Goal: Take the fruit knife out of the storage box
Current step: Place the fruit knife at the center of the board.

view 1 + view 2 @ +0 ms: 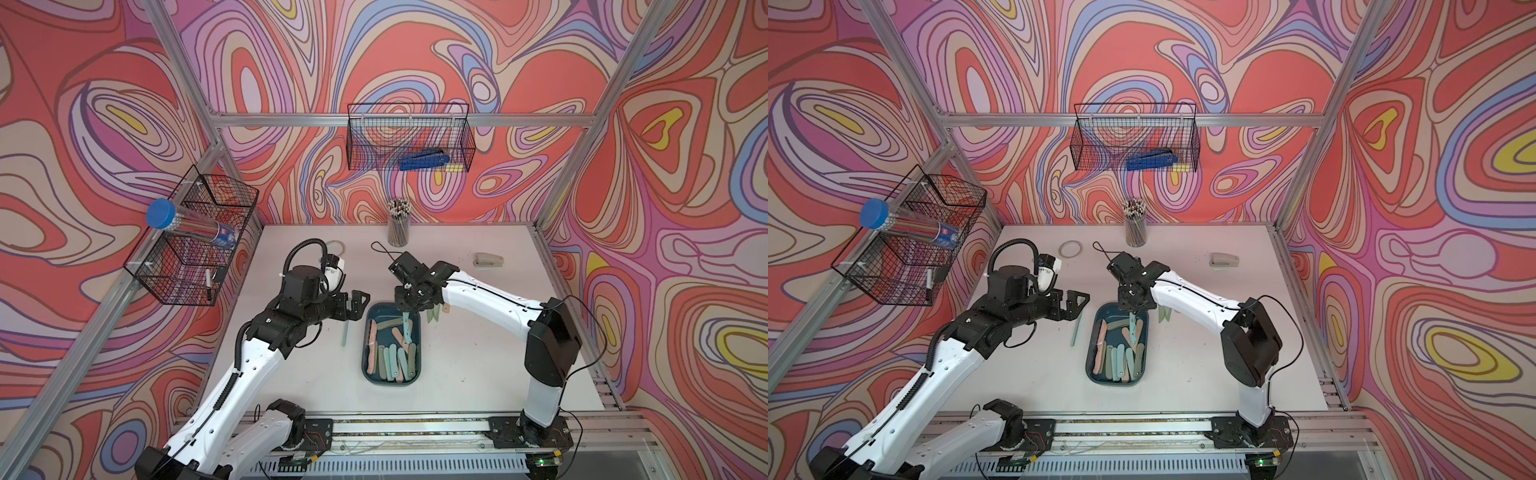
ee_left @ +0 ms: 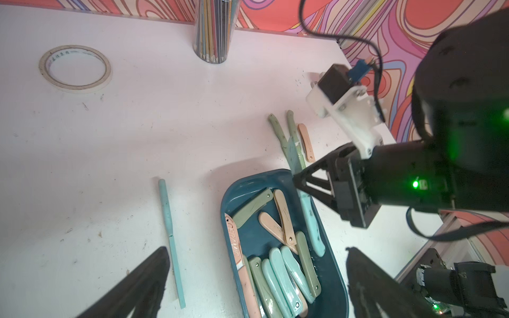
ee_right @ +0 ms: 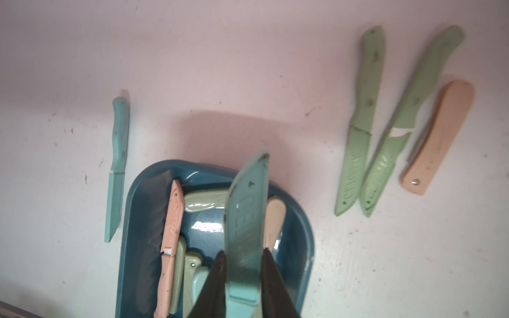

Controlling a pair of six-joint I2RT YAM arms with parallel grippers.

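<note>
Black jaws of the right gripper [image 3: 243,257] were clamped on a pale teal fruit knife [image 3: 246,220], pinching its sheathed blade just above the lighter handle. The knife hung tilted over the far end of the dark teal storage box [image 3: 139,220], handle end down inside its outline and sheath tip raised past the far rim. Whether the handle touched the knives beneath could not be told. In the box lay a loose heap of other knives [image 2: 278,275] in peach, olive and pale teal, most crowded at its near end. The left gripper [image 1: 358,305] hovered just beside the box's far left corner, jaws spread wide and holding nothing. On the white table [image 1: 469,361], a single teal knife [image 1: 345,332] lay along the box's left side. Off the box's far right corner lay two green sheathed knives [image 3: 366,82] touching each other, with a peach folding knife [image 3: 438,137] just beside them. Well beyond the box's far end stood a pencil cup [image 1: 398,226], with a tape roll [image 2: 75,67] to its left and a stapler [image 1: 489,261] to its right.
</note>
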